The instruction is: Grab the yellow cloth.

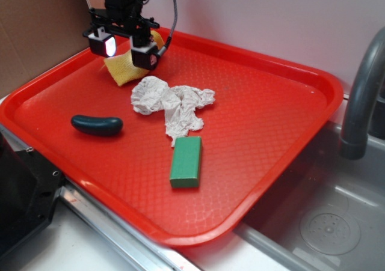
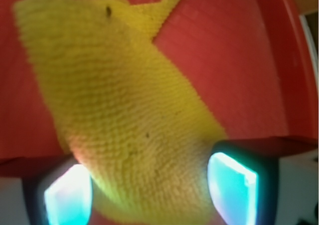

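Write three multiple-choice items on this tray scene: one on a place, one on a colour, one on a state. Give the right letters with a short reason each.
1. Where does the yellow cloth lie on the red tray?
A. at the far corner, under the gripper
B. beside the faucet
C. on the green block

2. What colour is the block near the tray's front edge?
A. blue
B. green
C. white

3. How does the gripper stand toward the cloth?
A. far off over the sink
B. fingers on either side of the cloth
C. clamped on the crumpled white paper

Key: 1 A, the exterior view shows the cloth at the far corner below the gripper. 2 B, the block is plainly green. 3 B, the wrist view shows the cloth running between the two fingers.
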Tool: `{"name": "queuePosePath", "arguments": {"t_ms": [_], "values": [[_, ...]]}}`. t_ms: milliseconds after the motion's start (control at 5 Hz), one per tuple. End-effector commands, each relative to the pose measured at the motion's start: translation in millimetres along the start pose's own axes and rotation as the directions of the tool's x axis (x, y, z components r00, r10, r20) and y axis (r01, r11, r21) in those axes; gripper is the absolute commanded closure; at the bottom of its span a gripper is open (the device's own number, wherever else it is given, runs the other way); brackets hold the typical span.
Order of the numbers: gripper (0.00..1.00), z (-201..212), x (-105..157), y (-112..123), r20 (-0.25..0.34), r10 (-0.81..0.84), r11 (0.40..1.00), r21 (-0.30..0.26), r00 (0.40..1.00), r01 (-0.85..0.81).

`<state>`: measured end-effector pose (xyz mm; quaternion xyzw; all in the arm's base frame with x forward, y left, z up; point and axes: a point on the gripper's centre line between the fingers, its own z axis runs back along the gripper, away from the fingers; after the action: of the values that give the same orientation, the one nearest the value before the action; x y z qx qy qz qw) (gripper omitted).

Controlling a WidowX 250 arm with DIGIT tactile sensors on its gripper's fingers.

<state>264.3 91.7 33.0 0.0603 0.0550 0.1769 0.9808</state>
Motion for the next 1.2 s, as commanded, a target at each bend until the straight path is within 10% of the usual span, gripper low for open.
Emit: {"name": "queuePosePath", "arguments": {"t_ms": [0,600,1000], "values": [[1.00,8.7,10.8,8.0,0.009,-0.020,1.000,-0.007,1.000,0.020],[1.00,22.8,5.4,8.9,0.026,0.016,0.999,0.034,1.000,-0.017],[1.00,107.8,-42.0,-13.9,0.200,0.037,0.997,-0.078,0.979,-0.022]]}}
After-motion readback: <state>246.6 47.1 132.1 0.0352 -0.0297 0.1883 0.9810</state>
